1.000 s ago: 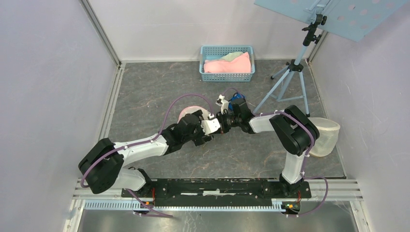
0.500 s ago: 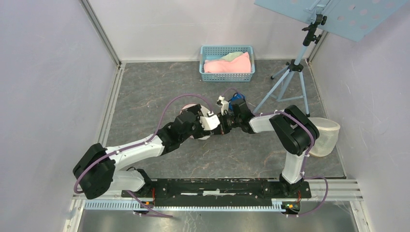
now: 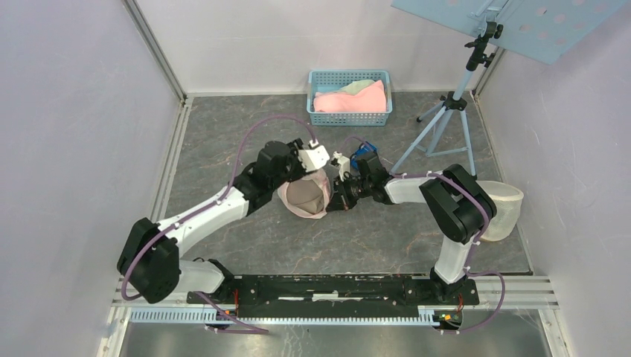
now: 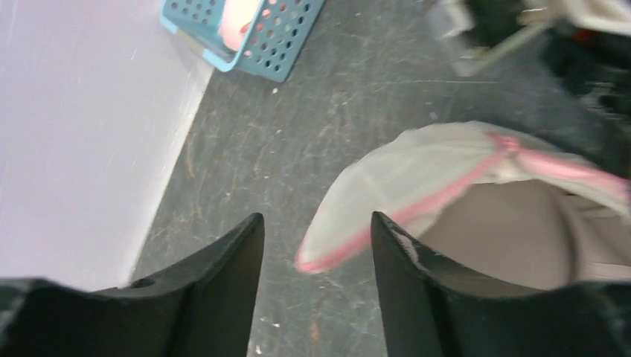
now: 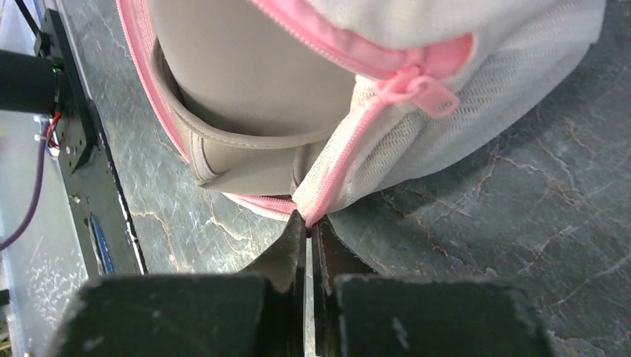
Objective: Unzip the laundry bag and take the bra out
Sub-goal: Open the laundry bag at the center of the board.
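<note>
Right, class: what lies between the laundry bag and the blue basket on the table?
Only bare grey table, nothing else, separates the laundry bag from the blue basket. The left wrist view shows that stretch best.

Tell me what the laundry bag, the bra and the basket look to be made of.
The laundry bag: white mesh fabric, matte; fine netting weave shows, with a pink zipper, likely plastic. The bra: smooth beige fabric, probably padded, seam edges visible. The basket: light blue plastic, by its moulded grid of holes.
</note>
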Action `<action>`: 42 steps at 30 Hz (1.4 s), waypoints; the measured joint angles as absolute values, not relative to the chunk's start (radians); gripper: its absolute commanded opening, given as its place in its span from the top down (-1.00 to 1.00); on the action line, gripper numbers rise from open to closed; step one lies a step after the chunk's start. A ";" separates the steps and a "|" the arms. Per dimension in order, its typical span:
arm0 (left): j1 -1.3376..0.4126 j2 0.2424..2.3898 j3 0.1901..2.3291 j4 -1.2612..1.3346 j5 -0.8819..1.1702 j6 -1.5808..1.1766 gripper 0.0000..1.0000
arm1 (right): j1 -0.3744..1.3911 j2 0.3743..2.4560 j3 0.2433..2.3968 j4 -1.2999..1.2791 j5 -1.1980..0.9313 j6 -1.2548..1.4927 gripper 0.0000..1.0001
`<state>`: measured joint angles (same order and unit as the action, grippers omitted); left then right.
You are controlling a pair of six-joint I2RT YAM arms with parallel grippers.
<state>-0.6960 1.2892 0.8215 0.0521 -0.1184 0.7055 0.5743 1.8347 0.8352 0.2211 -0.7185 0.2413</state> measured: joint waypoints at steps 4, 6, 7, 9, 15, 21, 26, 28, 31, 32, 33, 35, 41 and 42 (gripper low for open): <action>-0.599 1.333 0.904 0.005 -0.049 0.689 0.01 | 0.576 1.818 0.842 0.159 -0.726 0.165 1.00; -0.563 1.344 0.937 -0.025 -0.006 0.675 0.05 | 0.576 1.816 0.854 0.122 -0.727 0.123 1.00; -0.546 1.349 0.956 -0.044 0.023 0.668 0.02 | 0.576 1.816 0.862 0.102 -0.729 0.102 1.00; -0.522 1.357 0.984 -0.080 0.071 0.646 -0.18 | 0.576 1.816 0.891 0.043 -0.732 0.048 1.00; -0.465 1.359 0.993 -0.156 0.199 0.568 -0.45 | 0.576 1.815 0.965 -0.103 -0.719 -0.115 1.00; -0.344 1.283 0.930 -0.230 0.319 0.502 -0.63 | 0.556 1.776 1.000 -0.239 -0.608 -0.303 0.89; -0.252 1.177 0.796 -0.237 0.426 0.532 -0.88 | 0.551 1.801 1.130 -0.317 -0.498 -0.398 0.67; -0.230 1.133 0.732 -0.244 0.464 0.599 -0.97 | 0.551 1.812 1.171 -0.313 -0.459 -0.418 0.67; -0.227 1.079 0.637 -0.236 0.513 0.748 -1.00 | 0.551 1.836 1.219 -0.309 -0.425 -0.429 0.68; -0.227 1.065 0.602 -0.222 0.524 0.790 -1.00 | 0.551 1.848 1.234 -0.308 -0.418 -0.430 0.68; -0.227 1.049 0.555 -0.195 0.530 0.839 -1.00 | 0.551 1.857 1.243 -0.308 -0.413 -0.432 0.69; -0.227 1.038 0.469 -0.142 0.533 0.930 -1.00 | 0.551 1.876 1.256 -0.304 -0.406 -0.432 0.69; -0.238 1.138 0.330 0.116 0.509 1.069 -1.00 | 0.551 1.900 1.257 -0.299 -0.405 -0.432 0.69; -0.245 1.166 0.319 0.173 0.497 1.081 -1.00 | 0.551 1.900 1.257 -0.297 -0.405 -0.432 0.69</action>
<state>-0.2447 1.1664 0.3195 0.1730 0.4969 1.0813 0.5514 1.8996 1.2572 -0.2970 -0.4053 -0.4320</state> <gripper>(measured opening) 0.995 0.156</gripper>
